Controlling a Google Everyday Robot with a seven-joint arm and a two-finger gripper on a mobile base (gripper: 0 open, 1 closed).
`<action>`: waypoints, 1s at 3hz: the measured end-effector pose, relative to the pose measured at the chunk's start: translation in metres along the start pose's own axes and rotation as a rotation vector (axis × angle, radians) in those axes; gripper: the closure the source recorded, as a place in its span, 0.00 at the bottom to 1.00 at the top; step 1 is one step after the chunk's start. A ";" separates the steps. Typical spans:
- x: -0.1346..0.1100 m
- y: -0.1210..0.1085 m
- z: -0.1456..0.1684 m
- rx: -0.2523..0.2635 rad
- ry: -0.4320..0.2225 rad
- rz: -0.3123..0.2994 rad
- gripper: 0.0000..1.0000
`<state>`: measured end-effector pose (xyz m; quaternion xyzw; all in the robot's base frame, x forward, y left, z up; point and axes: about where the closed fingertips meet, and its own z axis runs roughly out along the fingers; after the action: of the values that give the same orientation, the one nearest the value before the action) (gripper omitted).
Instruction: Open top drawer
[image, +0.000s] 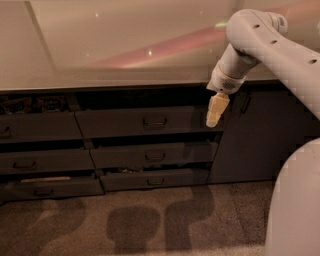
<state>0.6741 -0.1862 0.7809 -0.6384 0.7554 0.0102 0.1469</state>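
Gripper (216, 112): centre right of frame, hanging tip-down at the right end of the top drawer (115, 122); how wide it is cannot be told.
Why there: probably lining up for the loop handle (155, 121) to its left.
Top drawer: mid-frame under the countertop (125, 50), contents hidden.
Lower left drawer (50, 189): ajar, a pale strip (46, 179) inside.

Our hand (213, 120) hangs before the top drawer (115, 123), perhaps hiding its right end; left drawers (40, 128) run off-frame.

gripper (213, 118) hanging before the right end of the top drawer (115, 123), countertop (100, 55) lying above the top drawer, lower drawers (125, 156) sitting below it, cabinet door (260, 140) standing right of it
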 end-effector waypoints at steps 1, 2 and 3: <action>0.000 0.000 0.000 0.000 0.000 0.000 0.00; 0.007 0.010 0.025 -0.037 0.019 0.006 0.00; 0.007 0.010 0.027 -0.034 0.022 0.007 0.00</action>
<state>0.6690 -0.1853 0.7519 -0.6384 0.7589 0.0165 0.1279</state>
